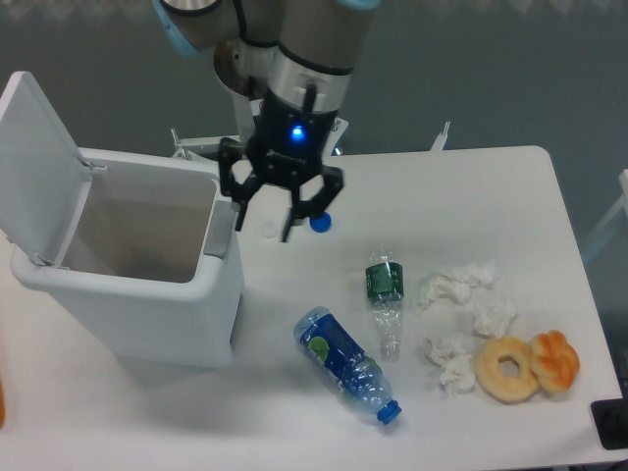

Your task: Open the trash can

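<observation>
Overhead view of your workspace. The large white boxy plastic trash can (147, 294) sits at the left of the white table (471, 186), its flat hinged lid (34, 162) swung up and back to the left so that the pale interior is exposed; a grey latch tab (218, 228) shows on its right wall. Your black two-finger gripper (263, 230), carried on the silver-and-blue arm (309, 49) and lit by a small blue light, hangs just beside the can's far right corner with its jaws spread apart and nothing between them. Just right of the fingertips lies a small blue bottle cap (320, 222). Near the middle of the table you see a crushed clear plastic bottle with a green label (386, 294), lying roughly lengthwise, and nearer to you a blue-labelled plastic bottle with a blue cap (345, 364), lying on its side at a slant. To the right are several crumpled white tissues (461, 304), and at the near right a pale ring doughnut (507, 370) touches an orange pastry (555, 360). A dark object (610, 424) is cut off by the near right edge.
</observation>
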{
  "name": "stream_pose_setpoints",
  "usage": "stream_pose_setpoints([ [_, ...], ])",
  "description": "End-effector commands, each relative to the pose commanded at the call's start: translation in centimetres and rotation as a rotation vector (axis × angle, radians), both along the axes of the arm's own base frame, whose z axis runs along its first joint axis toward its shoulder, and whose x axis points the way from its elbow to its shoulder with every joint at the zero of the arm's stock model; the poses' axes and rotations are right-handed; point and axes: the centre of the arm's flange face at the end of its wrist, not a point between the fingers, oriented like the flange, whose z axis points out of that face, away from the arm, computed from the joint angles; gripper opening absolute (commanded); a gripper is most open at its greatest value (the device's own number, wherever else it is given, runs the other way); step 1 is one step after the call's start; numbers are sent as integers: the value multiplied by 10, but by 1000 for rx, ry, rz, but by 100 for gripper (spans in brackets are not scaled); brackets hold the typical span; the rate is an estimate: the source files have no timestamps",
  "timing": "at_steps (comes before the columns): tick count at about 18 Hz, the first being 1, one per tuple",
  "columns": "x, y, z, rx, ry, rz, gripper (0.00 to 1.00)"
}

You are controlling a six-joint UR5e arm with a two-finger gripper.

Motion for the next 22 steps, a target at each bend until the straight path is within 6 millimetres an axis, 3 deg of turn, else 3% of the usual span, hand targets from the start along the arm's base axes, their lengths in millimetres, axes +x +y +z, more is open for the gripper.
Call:
stream_pose_setpoints([
  [5, -59, -12, -60, -116, -17, 53, 100],
  [10, -112, -10, -134, -220, 58, -15, 100],
  [14, -133, -11, -159, -311, 140, -95, 100],
  [18, -160, -29, -191, -400, 204, -281, 100],
  [22, -179, -49, -197, -415, 250, -406, 100],
])
